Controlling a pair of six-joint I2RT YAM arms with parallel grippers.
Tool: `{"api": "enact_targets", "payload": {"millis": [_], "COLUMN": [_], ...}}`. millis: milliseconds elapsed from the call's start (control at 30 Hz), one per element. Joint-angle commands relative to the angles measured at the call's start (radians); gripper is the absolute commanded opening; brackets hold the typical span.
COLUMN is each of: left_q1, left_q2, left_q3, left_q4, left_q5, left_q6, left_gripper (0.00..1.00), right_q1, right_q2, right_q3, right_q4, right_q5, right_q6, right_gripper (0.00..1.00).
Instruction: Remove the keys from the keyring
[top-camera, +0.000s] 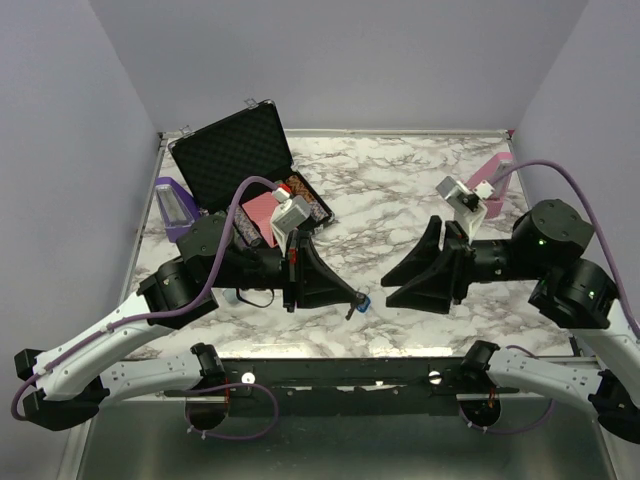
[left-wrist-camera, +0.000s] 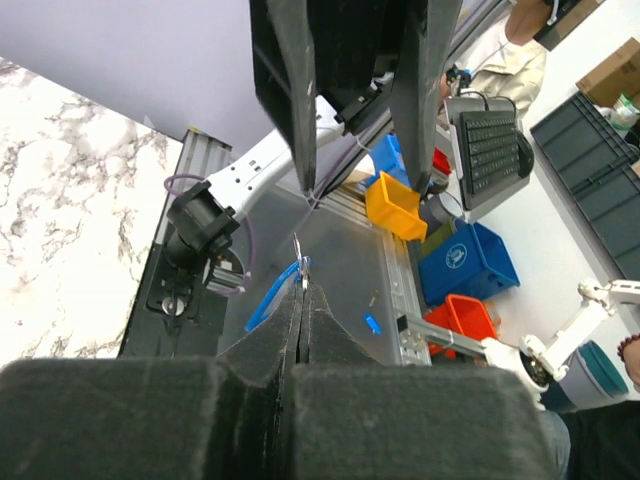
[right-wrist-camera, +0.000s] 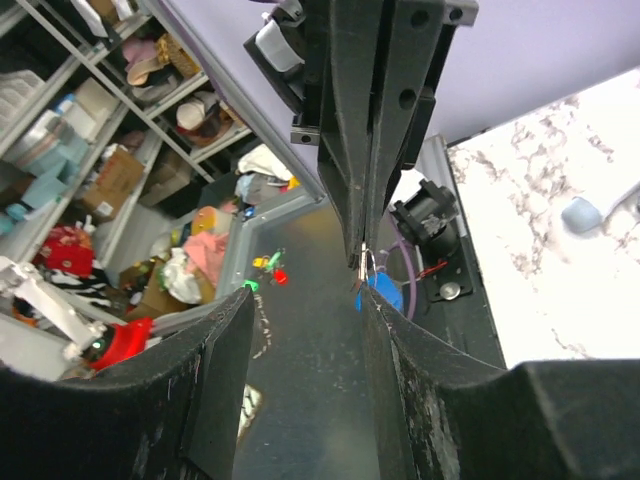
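From above, the left claw (top-camera: 348, 298) pinches the blue keyring (top-camera: 361, 302) over the near edge of the tabletop (top-camera: 420, 190); the right claw (top-camera: 392, 285), partly open, faces it from just beside. In the left wrist view the keyring (left-wrist-camera: 272, 305) sticks out toward the right claw. In the right wrist view it lies straight ahead.

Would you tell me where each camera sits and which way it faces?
Top external: above, behind the bases, looking down on the table; both arms show.
Left wrist: looks past its left gripper, shut on the keyring, at the right gripper.
Right wrist: looks between its open fingers at the left gripper.
Shared: both wrist views show the keyring.
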Motion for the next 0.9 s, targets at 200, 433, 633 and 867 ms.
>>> {"api": "enact_targets", "payload": {"millis": [200,433,633,867], "left_q1": [0.004,0.004,0.004,0.004], "left_q2": [-0.002,-0.019,-0.025,-0.025], "left_q3": [0.016,0.003,-0.006,0.002], "left_q4": [0.007,0.010,0.021,0.021], "left_q5": [-0.074,-0.080,-0.085,-0.086], "left_q6": [0.025,0.031,0.031,0.034], "left_gripper": [0.00,0.00,0.00,0.00], "right_q1": [0.004,0.004,0.004,0.006], "right_q2": [0.031,0.057,0.060,0.054], "right_q3": [-0.089,-0.094,-0.114,-0.126], "right_q4": [0.188,0.209,0.252,0.274], "right_q5": [-0.078,-0.087,-0.103,-0.110], "right_q6": [0.174,0.180,0.211,0.228], "right_gripper": [0.56,0.56,0.56,0.56]}}
